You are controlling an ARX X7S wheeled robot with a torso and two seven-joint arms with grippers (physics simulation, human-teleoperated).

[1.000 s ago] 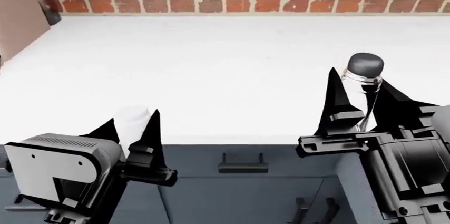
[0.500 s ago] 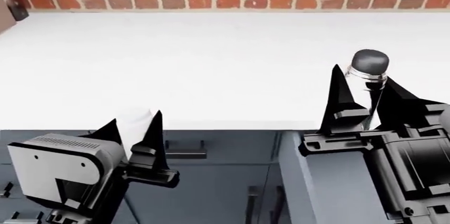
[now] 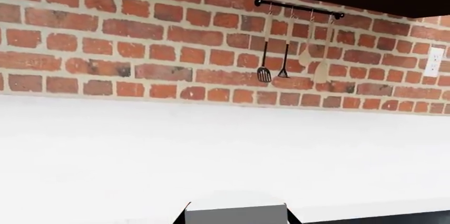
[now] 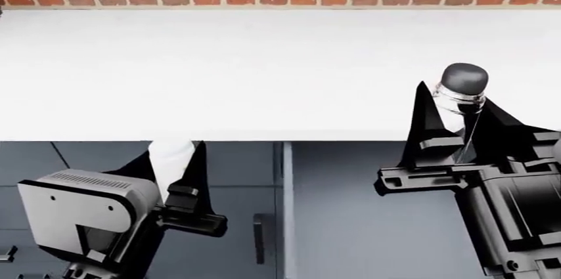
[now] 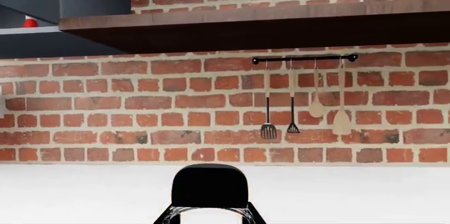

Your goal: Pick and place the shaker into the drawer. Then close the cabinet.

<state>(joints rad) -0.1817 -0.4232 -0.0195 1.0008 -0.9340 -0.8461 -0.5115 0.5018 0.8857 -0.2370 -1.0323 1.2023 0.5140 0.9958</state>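
You have the shaker (image 4: 460,92) held upright in the right gripper (image 4: 456,136), jaws clamped on its glass, above the bench (image 4: 219,69) edge. The left gripper (image 4: 171,161) holds a white cylinder (image 4: 171,157). Next, find the drawer; one shows open here.

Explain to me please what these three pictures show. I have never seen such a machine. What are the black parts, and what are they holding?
These are simulator renders of a two-armed robot at a kitchen counter. The head view looks down from its head over both arms. The black pointed parts are its grippers. The right gripper is shut on a clear glass shaker with a dark rounded cap. The left gripper holds a plain white cylinder. The white worktop is beyond them, and slate blue-grey cabinet fronts with black handles are below. The other two pictures come from cameras near each gripper, facing the red brick wall, where utensils hang on a black rail.
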